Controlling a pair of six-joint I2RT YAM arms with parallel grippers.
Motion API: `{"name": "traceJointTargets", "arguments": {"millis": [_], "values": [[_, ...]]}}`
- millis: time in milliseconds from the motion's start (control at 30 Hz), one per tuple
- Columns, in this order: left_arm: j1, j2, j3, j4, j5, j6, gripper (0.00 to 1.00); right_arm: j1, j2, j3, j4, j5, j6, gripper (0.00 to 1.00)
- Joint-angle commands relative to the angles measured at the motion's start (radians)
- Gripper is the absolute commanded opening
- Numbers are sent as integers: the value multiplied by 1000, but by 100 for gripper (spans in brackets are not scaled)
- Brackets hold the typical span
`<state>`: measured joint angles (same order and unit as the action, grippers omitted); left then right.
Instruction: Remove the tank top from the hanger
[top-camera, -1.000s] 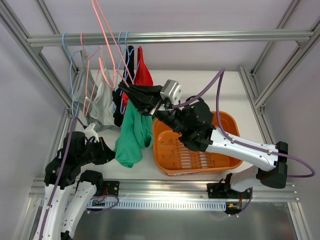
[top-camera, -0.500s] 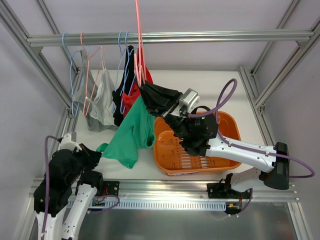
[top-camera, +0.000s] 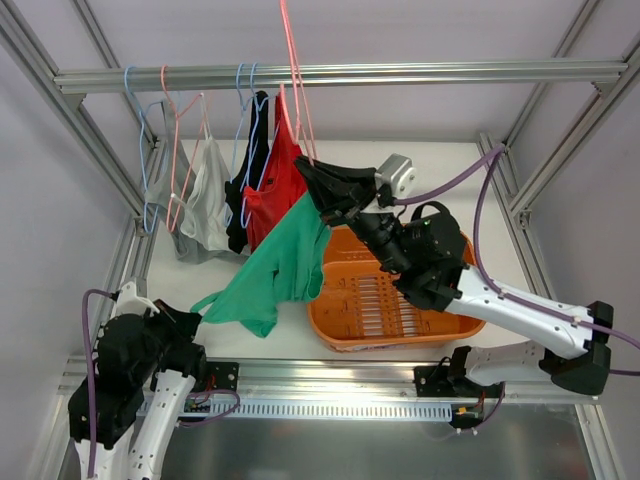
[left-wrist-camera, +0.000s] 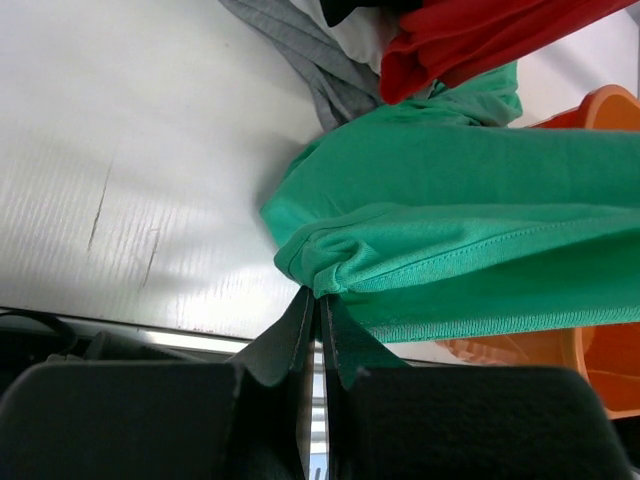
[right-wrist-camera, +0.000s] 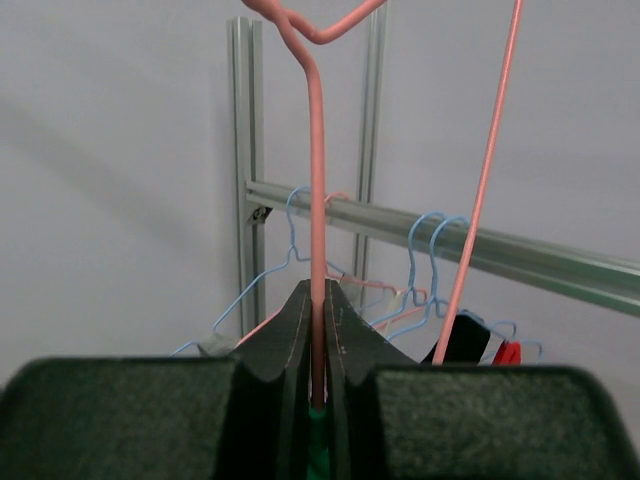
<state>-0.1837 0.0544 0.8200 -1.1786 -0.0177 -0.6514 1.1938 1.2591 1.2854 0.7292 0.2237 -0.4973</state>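
Observation:
The teal-green tank top (top-camera: 275, 265) stretches from the salmon-pink hanger (top-camera: 297, 95) down to the lower left. My right gripper (top-camera: 310, 170) is shut on the hanger's wire (right-wrist-camera: 317, 190), holding it up off the rail, above the basket's left edge. In the right wrist view a bit of green fabric (right-wrist-camera: 318, 440) shows between the fingers below the wire. My left gripper (top-camera: 192, 310) is shut on the tank top's lower edge (left-wrist-camera: 340, 270), low at the front left; the fabric bunches at the fingertips (left-wrist-camera: 318, 300).
An orange basket (top-camera: 440, 315) sits under the right arm. On the rail (top-camera: 400, 73) hang a red top (top-camera: 275, 190), a black garment (top-camera: 240, 205), a pale grey-white top (top-camera: 200, 210) and light blue hangers (top-camera: 135, 110).
My right gripper has carried the hanger to the right. My left gripper has pulled back toward the front left with the tank top's edge, stretching the fabric out.

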Motion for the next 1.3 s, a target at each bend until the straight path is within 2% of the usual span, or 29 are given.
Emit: {"name": "traceJointTargets", "arguments": {"millis": [0,67,200,233,367,400,433,667,833,867,967,1200,1267], "values": [[3,1,24,-95,-62,19,0,-22,-134,-46,30,-15,115,1],[3,1,30,-95,-54,24,0,-40,-150,-77,30,-21,166,1],[3,-8,59,-70,21,58,0,-92,-159,-112,33,-127,295,2],[4,-8,80,-50,56,79,0,-92,-155,-116,33,-153,318,9],[3,13,128,-21,113,128,0,-91,-136,-136,39,-279,413,18],[3,18,137,-18,119,137,0,-92,-132,-138,39,-288,414,3],[3,21,140,-10,125,153,0,-91,-129,-138,41,-290,419,0],[4,-1,116,0,134,139,0,-95,-83,-136,44,-238,430,0],[3,-11,90,-6,90,127,0,-105,-53,-123,95,-230,456,0],[4,-8,85,-6,84,124,0,-105,-64,-117,79,-155,462,0],[3,30,82,-1,81,119,0,-106,-111,-121,-2,-62,476,0],[1,93,126,45,24,179,0,-92,-213,-251,-68,-43,614,0],[1,102,123,65,24,180,0,-80,-245,-258,-146,-43,637,0]]}}
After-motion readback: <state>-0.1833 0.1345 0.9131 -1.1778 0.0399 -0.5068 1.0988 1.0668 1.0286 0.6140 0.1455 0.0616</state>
